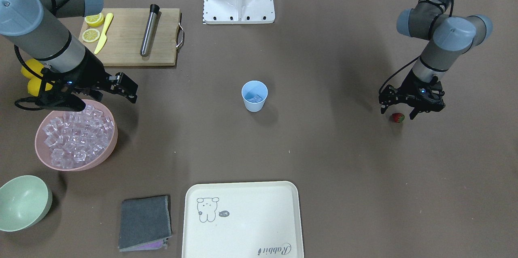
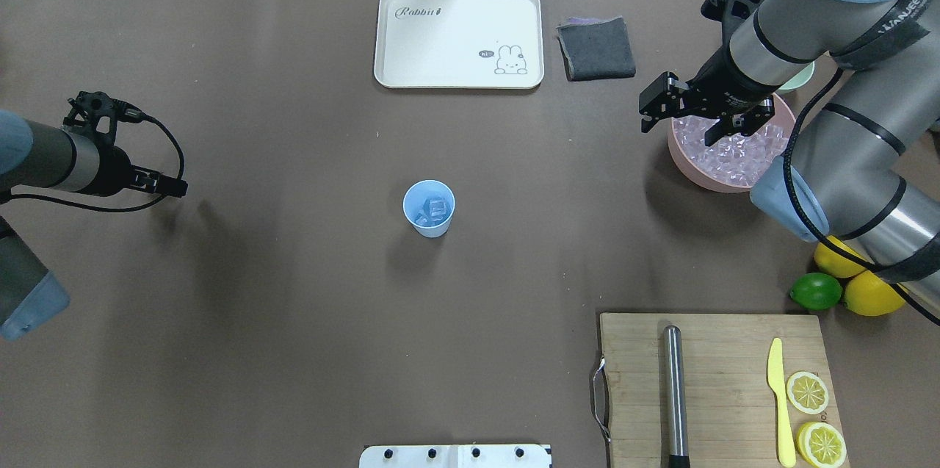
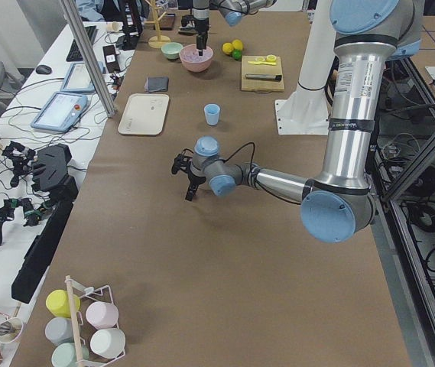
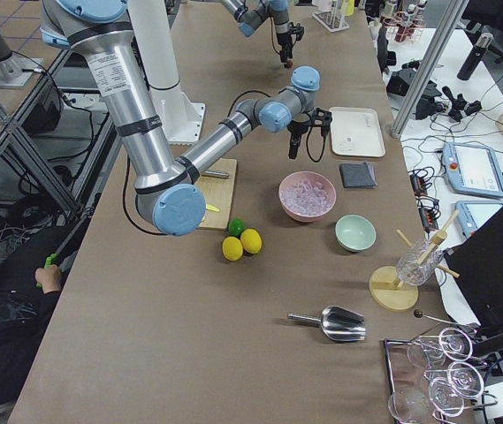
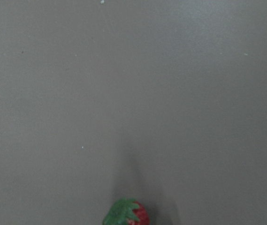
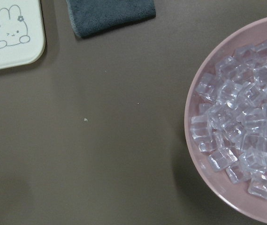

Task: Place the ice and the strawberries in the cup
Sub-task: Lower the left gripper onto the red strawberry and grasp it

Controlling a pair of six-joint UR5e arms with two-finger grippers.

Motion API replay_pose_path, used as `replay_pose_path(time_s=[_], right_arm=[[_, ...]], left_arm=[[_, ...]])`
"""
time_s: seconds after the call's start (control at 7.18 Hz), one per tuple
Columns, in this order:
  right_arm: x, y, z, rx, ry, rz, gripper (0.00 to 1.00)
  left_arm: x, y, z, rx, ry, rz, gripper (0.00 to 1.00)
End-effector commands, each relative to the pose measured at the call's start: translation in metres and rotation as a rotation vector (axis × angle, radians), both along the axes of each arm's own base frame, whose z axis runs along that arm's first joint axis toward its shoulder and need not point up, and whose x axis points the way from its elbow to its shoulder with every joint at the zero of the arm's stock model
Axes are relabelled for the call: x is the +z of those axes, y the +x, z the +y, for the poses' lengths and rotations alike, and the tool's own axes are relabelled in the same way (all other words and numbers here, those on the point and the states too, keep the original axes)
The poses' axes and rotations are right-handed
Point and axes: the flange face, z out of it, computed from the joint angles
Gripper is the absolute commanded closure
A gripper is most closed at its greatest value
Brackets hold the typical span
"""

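The pale-blue cup (image 1: 254, 98) (image 2: 429, 209) stands upright mid-table with a few ice cubes (image 2: 433, 209) in it. More ice (image 1: 77, 134) (image 6: 246, 136) is piled in a pink bowl (image 1: 106, 154) (image 2: 687, 163). My right gripper (image 1: 99, 96) (image 2: 679, 130) hovers open over the bowl's cup-side rim and holds nothing. A red strawberry (image 1: 398, 117) (image 5: 127, 213) with a green cap lies on the table. My left gripper (image 1: 398, 112) hangs open just above it, one finger to each side. In the overhead view the strawberry is hidden.
A cutting board (image 1: 162, 47) carries lemon slices (image 1: 94, 20), a yellow knife (image 1: 103, 33) and a metal muddler (image 1: 149, 31). Lemons and a lime (image 2: 815, 291) lie beside the board. A mint bowl (image 1: 22, 201), grey cloth (image 1: 144, 222) and cream tray (image 1: 243, 219) line the far edge.
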Motion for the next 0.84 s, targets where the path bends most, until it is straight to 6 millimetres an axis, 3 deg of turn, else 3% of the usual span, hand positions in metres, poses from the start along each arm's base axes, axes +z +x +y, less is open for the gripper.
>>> replay_pose_path(time_s=[0.0, 0.14, 0.28, 0.56, 0.7], right_arm=[[-0.003, -0.002, -0.002, -0.001, 0.002, -0.002, 0.01], [-0.003, -0.003, -0.003, -0.001, 0.004, -0.002, 0.01], [-0.005, -0.003, -0.002, -0.001, 0.005, -0.003, 0.01], [-0.005, -0.004, -0.002, -0.001, 0.005, -0.003, 0.01], [-0.006, -0.003, -0.003, -0.001, 0.006, -0.005, 0.01]], left_arm=[[0.005, -0.003, 0.002, 0.010, 0.019, 0.000, 0.39], [0.006, -0.005, 0.001, 0.018, 0.029, 0.001, 0.79], [0.006, -0.007, 0.000, 0.028, 0.041, -0.001, 1.00], [0.000, -0.021, -0.009, 0.002, 0.049, 0.006, 1.00], [-0.014, -0.046, -0.023, -0.012, 0.099, 0.015, 1.00]])
